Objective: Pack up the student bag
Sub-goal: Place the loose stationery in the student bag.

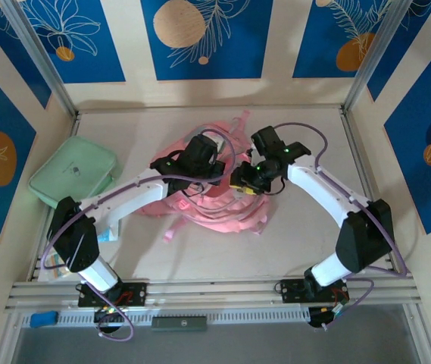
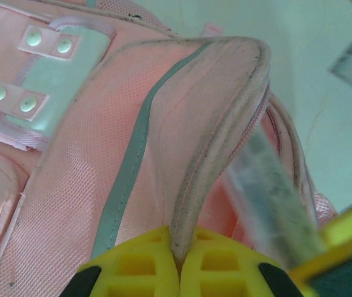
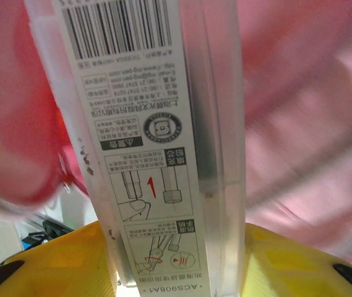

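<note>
The student bag (image 1: 217, 206) lies on the table at the centre of the top view, its straps sticking out at the top and the lower left. At the bottom edge of the left wrist view, the left gripper (image 2: 177, 263) is seen with its yellow jaws pressed together on the piped rim (image 2: 225, 124) of the bag's zip opening. The rim is lifted into an arch, so the mouth is held apart.

The right gripper (image 3: 176, 275) is closed part-way on a clear plastic box (image 3: 157, 142) with a barcode label — the jaws are spread only by the box's width, and the box juts straight out ahead of them. In the left wrist view the same box is seen blurred at the lower right, its far end at the gap beside the lifted rim.

The step in hand is judged to be the insertion of 1 item into the main compartment. Whether the box's end is already inside cannot be told. The next move calls for the rim to be held up while the box is pushed deeper and then released. A mint-green zip case (image 1: 75, 174) lies at the left of the top view, well apart from the bag — probably to be packed later.
</note>
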### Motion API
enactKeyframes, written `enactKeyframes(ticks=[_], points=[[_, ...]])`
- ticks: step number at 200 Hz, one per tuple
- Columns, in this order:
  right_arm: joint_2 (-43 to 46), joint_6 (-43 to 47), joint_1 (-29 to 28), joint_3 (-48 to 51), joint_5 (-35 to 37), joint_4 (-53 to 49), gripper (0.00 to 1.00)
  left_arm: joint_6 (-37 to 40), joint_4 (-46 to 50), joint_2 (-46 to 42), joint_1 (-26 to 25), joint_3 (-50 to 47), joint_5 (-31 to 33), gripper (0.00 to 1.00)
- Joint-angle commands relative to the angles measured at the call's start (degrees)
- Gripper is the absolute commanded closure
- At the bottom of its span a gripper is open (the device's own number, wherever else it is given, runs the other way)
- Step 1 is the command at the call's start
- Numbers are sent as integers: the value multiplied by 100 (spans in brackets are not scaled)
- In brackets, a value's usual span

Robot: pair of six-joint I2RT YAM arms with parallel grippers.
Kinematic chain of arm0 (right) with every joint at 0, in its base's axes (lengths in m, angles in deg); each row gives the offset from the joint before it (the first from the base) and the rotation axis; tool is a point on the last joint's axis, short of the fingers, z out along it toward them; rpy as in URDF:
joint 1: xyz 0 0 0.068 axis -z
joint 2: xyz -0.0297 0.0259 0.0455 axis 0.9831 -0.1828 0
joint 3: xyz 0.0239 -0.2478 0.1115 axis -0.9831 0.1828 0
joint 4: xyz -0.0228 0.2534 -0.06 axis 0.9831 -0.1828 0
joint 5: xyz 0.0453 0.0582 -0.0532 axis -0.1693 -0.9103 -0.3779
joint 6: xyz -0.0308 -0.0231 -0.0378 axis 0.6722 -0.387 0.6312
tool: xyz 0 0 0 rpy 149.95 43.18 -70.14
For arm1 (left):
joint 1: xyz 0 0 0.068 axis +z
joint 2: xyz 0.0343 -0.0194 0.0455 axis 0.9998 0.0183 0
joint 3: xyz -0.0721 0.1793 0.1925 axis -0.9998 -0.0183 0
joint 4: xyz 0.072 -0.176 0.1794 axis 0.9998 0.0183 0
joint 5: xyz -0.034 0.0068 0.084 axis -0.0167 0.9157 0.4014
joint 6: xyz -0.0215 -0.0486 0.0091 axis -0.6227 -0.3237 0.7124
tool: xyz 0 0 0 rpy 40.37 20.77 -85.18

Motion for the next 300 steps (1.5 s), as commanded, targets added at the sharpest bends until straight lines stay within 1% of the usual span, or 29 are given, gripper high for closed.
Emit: enactKeyframes(ticks=[1, 12, 25, 33, 45, 56, 71, 76, 85, 101, 113, 139, 157, 186, 199, 212, 240, 257, 300], points=[[-290, -128, 27, -275, -64, 143, 56, -997, -472, -349, -173, 198, 251, 100], [-412, -195, 85, -306, -45, 196, 54, -1085, -751, -419, -213, 27, 245, 100], [-495, -267, 144, -252, -345, 439, 52, -1156, -967, -449, -203, -79, 216, 100], [-490, -279, 124, -197, -507, 576, 47, -1178, -943, -439, -211, -70, 224, 100], [-449, -295, 86, -159, -531, 695, 41, -1172, -941, -440, -206, -86, 230, 100], [-381, -323, 83, -134, -535, 734, 39, -1180, -960, -433, -205, -129, 259, 100], [-244, -341, 156, -17, -733, 881, 38, -1154, -954, -422, -199, -140, 252, 100], [-203, -349, 182, 35, -821, 920, 40, -1145, -946, -420, -196, -140, 251, 100], [-118, -354, 233, 115, -903, 942, 48, -1160, -948, -424, -196, -153, 244, 100], [10, -371, 259, 341, -1010, 1052, 56, -1186, -1038, -440, -202, -202, 134, 100], [41, -456, 265, 519, -1077, 1190, 65, -1187, -1054, -423, -201, -194, 72, 100], [-144, -696, 148, 710, -1196, 1590, 75, -1261, -1105, -396, -204, -226, 31, 100], [-350, -828, -7, 670, -1332, 1957, 81, -1261, -1103, -402, -206, -243, 53, 100], [-555, -906, -100, 572, -1327, 2172, 91, -1301, -1073, -439, -204, -302, 50, 100], [-398, -957, -61, 767, -1363, 2463, 92, -1295, -1092, -482, -200, -373, 46, 100], [-171, -921, 22, 936, -1292, 2478, 92, -1264, -1077, -526, -199, -415, 79, 100], [168, -593, 112, 942, -738, 1713, 92, -1272, -1070, -542, -195, -428, -5, 100], [157, -513, 34, 980, -373, 1436, 92, -1268, -1054, -499, -197, -395, -4, 100], [-196, -708, -208, 1023, -129, 1611, 96, -1339, -1098, -414, -195, -319, -119, 100]])
